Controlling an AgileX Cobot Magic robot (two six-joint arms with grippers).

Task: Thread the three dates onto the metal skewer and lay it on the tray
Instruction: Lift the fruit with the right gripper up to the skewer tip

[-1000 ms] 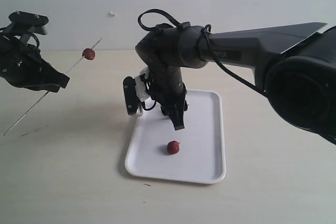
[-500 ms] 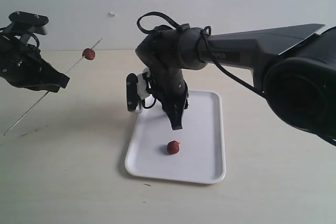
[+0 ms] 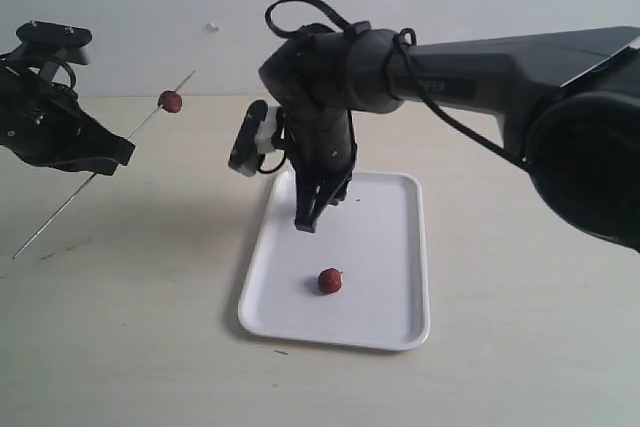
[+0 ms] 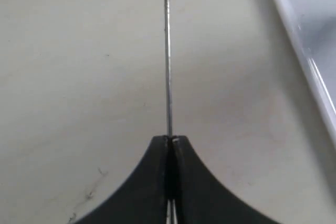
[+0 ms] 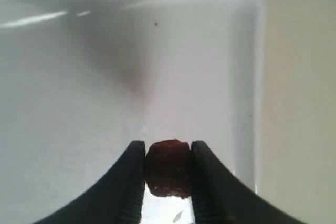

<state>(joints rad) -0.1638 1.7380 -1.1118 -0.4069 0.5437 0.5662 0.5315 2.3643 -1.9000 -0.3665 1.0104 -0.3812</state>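
One date (image 3: 171, 102) sits threaded on the metal skewer (image 3: 140, 128), upper left, clenched by the left fingers (image 4: 152, 161). The right fingers (image 5: 131, 177) grasp a second date (image 5: 167, 167) above the tray (image 3: 390, 247); a third date (image 3: 330, 281) lies there, unthreaded.

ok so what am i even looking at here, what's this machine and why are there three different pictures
It is a two-armed robot, each black arm ending in a two-fingered hand. The wide picture comes from a camera off the arms; the two close-ups come from a camera on each wrist. On the beige table lies a white tray with one loose date in it. The left hand is shut on a thin metal skewer, held slanted in the air, with a second date threaded on it. The right hand hangs over the tray, pinching a third date.
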